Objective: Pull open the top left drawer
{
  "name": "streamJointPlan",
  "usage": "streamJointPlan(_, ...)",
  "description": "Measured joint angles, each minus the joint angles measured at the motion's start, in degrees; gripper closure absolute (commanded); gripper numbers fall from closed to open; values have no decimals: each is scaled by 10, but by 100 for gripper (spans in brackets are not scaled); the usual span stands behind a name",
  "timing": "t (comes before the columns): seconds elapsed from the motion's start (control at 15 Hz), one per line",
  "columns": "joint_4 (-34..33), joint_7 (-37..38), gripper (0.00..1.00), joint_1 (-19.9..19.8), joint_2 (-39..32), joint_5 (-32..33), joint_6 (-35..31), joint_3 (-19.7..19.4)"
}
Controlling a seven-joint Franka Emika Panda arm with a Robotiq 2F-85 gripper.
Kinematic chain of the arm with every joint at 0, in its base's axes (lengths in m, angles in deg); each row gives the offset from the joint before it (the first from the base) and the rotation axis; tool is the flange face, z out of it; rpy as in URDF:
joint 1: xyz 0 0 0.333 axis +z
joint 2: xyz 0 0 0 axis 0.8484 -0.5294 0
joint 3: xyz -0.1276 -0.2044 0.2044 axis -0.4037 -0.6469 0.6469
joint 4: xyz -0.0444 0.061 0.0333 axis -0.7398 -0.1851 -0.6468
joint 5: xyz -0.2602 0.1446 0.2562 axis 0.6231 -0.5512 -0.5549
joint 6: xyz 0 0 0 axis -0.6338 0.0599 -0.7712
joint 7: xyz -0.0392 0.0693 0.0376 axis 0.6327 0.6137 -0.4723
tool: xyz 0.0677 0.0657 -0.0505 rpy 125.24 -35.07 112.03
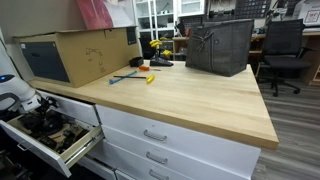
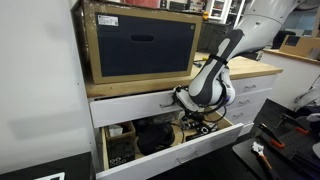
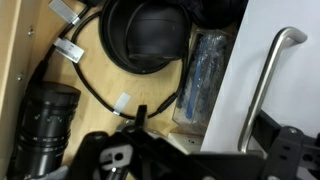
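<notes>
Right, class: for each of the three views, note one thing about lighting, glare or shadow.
Wrist view: the silver bar handle shows a bright glare streak; the round black item loses detail in darkness. In an exterior view the wooden countertop is evenly lit, the open drawer below it shadowed. In an exterior view the same drawer's contents are dim.

We see a pale wooden countertop (image 1: 190, 95), smooth with a soft sheen, and a matt brown cardboard box (image 1: 85, 55) at its left. The white drawer front (image 3: 300, 85) looks smooth, its bar handle (image 3: 264, 90) is brushed metal, and the black round dish (image 3: 145, 40) is perhaps glossy plastic.
</notes>
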Motion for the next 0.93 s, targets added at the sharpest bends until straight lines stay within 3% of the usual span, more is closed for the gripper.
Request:
streamJointPlan(0.67, 31, -3, 0, 11, 16, 19, -5, -7)
streamJointPlan(0.93, 97, 0, 0, 85, 48, 11, -20, -38)
